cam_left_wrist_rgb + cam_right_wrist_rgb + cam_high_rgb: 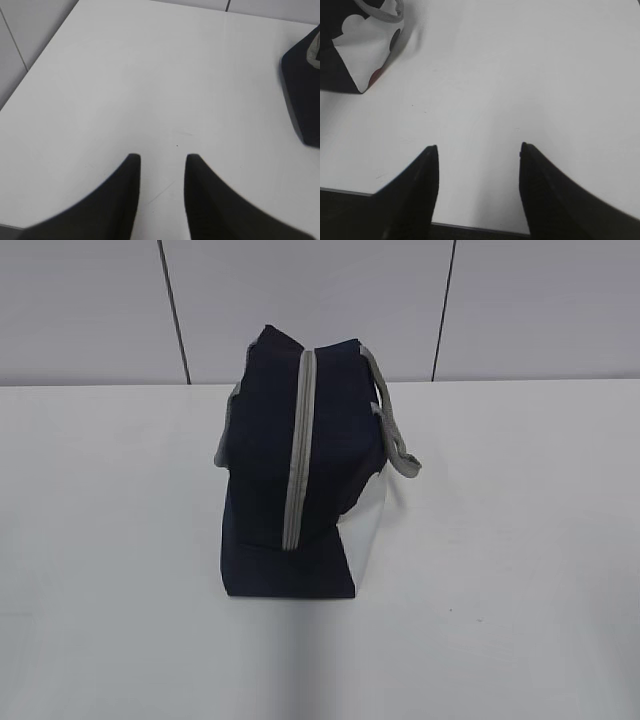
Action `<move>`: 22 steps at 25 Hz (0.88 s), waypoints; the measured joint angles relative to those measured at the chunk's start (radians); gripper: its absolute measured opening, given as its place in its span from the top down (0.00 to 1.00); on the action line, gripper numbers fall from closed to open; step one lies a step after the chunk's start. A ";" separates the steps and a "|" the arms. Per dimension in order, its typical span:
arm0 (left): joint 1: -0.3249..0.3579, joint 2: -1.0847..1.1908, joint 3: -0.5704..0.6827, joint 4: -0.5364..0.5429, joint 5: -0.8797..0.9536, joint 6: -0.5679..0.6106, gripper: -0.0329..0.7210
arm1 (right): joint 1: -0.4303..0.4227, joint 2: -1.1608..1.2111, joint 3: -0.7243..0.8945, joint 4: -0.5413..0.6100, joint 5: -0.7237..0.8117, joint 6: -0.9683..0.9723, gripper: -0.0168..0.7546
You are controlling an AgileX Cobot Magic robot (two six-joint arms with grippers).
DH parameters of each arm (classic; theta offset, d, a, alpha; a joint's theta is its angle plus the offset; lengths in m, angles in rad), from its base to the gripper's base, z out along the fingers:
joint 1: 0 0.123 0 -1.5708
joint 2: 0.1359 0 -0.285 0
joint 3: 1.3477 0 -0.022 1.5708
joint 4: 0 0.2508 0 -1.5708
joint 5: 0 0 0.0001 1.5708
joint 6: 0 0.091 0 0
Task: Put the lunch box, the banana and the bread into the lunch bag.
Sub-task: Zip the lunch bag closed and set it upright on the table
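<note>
The navy lunch bag (295, 470) stands in the middle of the white table (520, 560), its grey zipper (298, 455) shut along the top and a grey handle (395, 435) hanging on its right. Its corner shows in the left wrist view (302, 95) and its white patterned side panel in the right wrist view (360, 55). The lunch box, banana and bread are out of view. My left gripper (162, 159) is open and empty over bare table left of the bag. My right gripper (478, 148) is open and empty near the table's front edge, right of the bag.
A grey panelled wall (320, 300) rises behind the table's far edge. The table's left edge (35, 65) shows in the left wrist view and its front edge (480, 227) in the right wrist view.
</note>
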 joint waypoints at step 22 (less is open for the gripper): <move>0.000 0.000 0.000 0.000 0.000 0.000 0.65 | 0.000 0.000 0.000 0.000 0.000 0.000 0.48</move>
